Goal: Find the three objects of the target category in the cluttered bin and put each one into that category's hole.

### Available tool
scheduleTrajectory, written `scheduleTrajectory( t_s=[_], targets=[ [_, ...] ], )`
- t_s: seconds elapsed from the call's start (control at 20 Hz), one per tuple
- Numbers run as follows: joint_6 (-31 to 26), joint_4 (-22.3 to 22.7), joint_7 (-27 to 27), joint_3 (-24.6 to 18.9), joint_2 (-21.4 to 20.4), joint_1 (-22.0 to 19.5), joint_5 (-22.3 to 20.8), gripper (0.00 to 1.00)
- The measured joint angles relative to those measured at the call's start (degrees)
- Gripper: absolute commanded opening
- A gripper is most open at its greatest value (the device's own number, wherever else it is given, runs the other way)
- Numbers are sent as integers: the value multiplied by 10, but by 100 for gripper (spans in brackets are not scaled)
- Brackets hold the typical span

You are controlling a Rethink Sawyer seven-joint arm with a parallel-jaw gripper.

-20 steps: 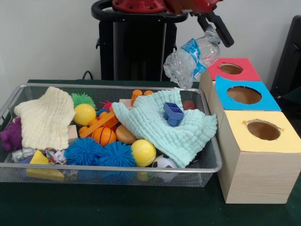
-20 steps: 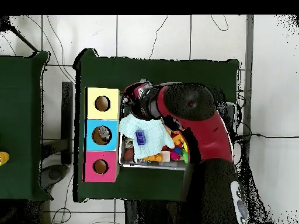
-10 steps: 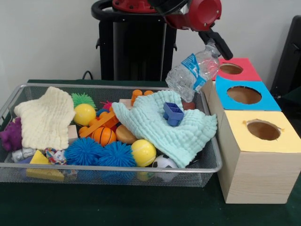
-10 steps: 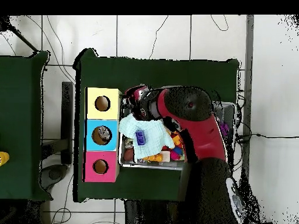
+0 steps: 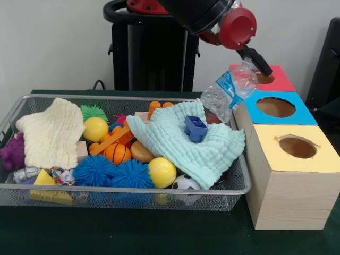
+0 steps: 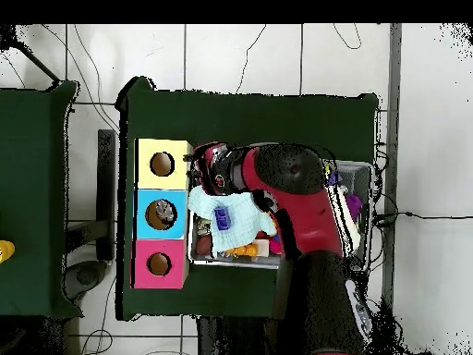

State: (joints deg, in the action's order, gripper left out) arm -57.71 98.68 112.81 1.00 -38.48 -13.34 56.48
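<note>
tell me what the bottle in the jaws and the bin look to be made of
The crumpled clear bottle with the blue label looks like thin glossy plastic: see-through, dented. The silver mesh bin looks like metal wire: fine grid walls, shiny rounded rim.

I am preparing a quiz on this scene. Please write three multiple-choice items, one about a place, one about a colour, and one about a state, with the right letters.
1. Where does the blue cutter lie?
A. on the mint cloth
B. on the yellow box
C. under the cream cloth

2. What colour is the top of the middle box?
A. yellow
B. blue
C. pink

3. What is the gripper doing?
A. hanging open
B. holding the bottle in the air
C. pressing a ball

Key: 1 A, the cutter rests on the mint cloth in the bin. 2 B, blue sits between pink and yellow. 3 B, the bottle hangs tilted from the gripper, beside the boxes.
</note>
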Motion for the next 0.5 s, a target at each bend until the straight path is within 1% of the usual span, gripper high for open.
scheduleTrajectory(
  t_s=[0.5],
  targets=[
    [0,2,0,-11,-5,24,33,0]
  ],
)
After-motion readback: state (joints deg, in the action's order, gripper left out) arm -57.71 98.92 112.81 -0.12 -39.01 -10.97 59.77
